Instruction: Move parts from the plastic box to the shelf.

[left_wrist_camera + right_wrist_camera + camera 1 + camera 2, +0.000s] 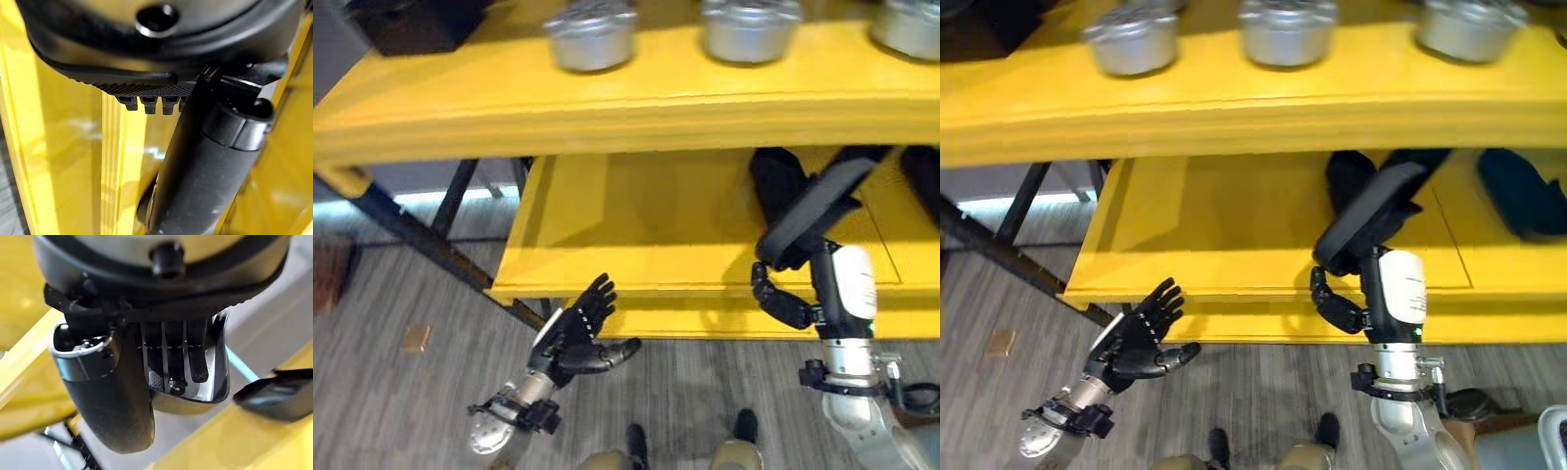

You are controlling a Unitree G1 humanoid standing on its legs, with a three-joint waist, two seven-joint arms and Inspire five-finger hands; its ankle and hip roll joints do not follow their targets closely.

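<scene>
- Currently the right hand (1363,294) grips a dark part (1371,220), fingers curled round its lower end, and holds it tilted over the front lip of the yellow shelf (1234,250).
- Risk: the part leans in over the shelf; if let go before it clears the lip, it may tip to the floor.
- Risk: dark parts (1518,196) already on the shelf lie near; a wide swing may knock them.
- The left hand (578,338) hangs relaxed, fingers spread, holding nothing, below the shelf.

1. You have grey wood-look floor (401,411) under the unit — a small tan block (415,338) lies on it at left.
2. Dark slanted leg (406,235) — behind, at left.
</scene>
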